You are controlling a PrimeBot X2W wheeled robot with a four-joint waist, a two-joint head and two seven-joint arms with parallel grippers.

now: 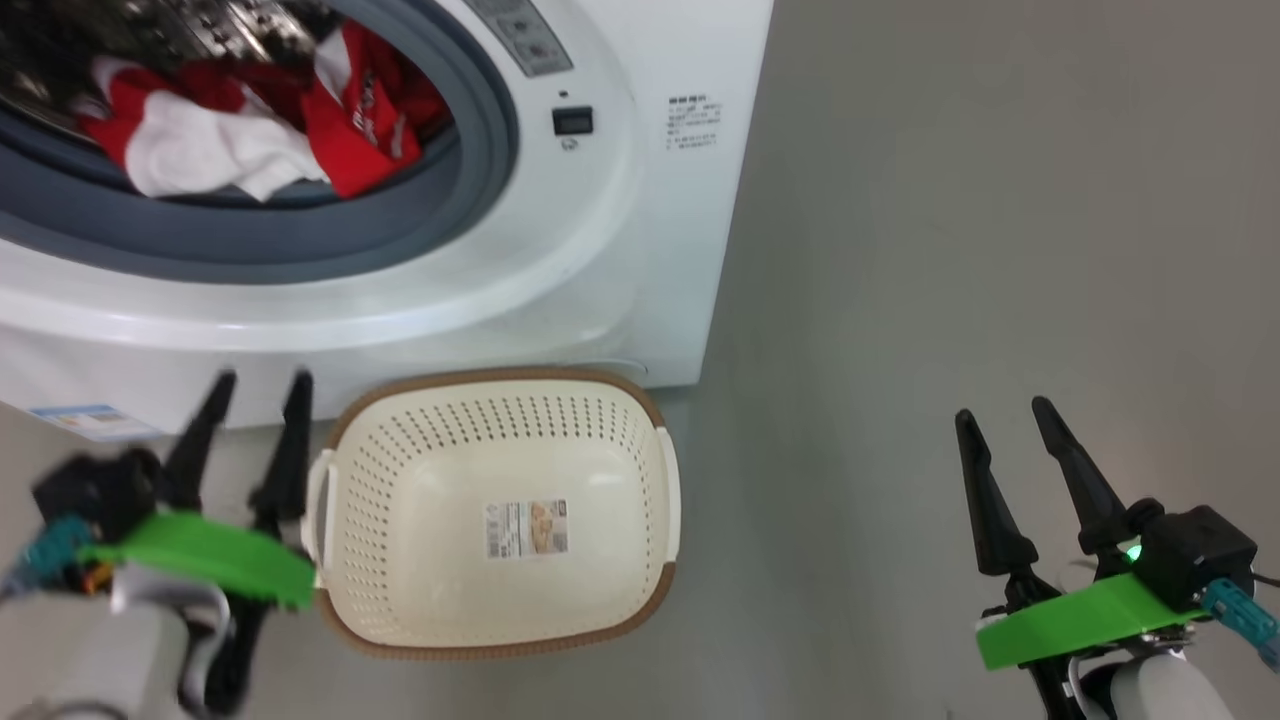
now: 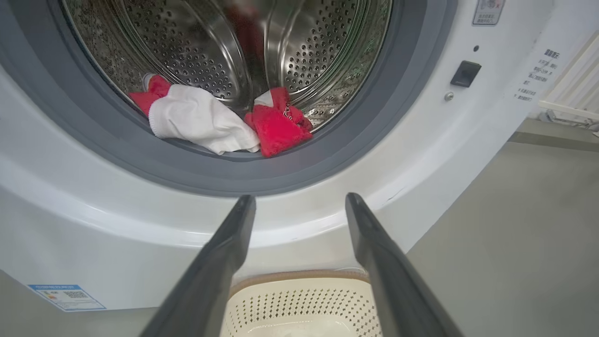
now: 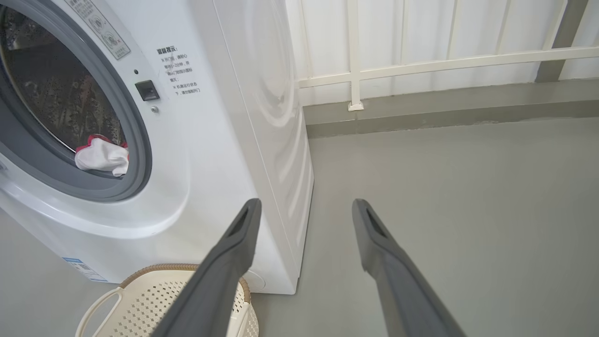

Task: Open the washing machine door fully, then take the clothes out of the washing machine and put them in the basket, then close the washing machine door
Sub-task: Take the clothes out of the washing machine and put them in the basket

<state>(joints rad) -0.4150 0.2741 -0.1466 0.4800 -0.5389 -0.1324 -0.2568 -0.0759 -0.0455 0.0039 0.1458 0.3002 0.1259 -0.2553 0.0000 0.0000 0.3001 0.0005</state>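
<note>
Asking: where do the clothes (image 1: 250,130) lie?

Answering: inside the washing machine (image 1: 620,260), low in the steel drum (image 2: 196,51). It is a red and white heap. Its front edge rests on the grey rubber ring (image 1: 300,240) at the mouth.

Asking: and the left gripper (image 1: 262,380)?

Answering: its jaws are spread wide and hold nothing. It hangs in front of the machine, below the mouth, with the fingers aimed at the white front panel. In the left wrist view the heap sits above the fingertips and well apart from them, the white piece up and to the left and the red one almost straight above.

Asking: the right gripper (image 1: 1002,410)?

Answering: also spread and empty. It hangs over the bare grey floor (image 1: 950,250), off the machine's right side and far from the clothes.

Asking: the basket (image 1: 500,385)?

Answering: it stands on the floor just before the machine's front, below the mouth. Nothing is in it, so the paper label (image 1: 527,528) on its bottom shows. The left gripper is just beside its left handle; the right gripper is well apart from it.
</note>
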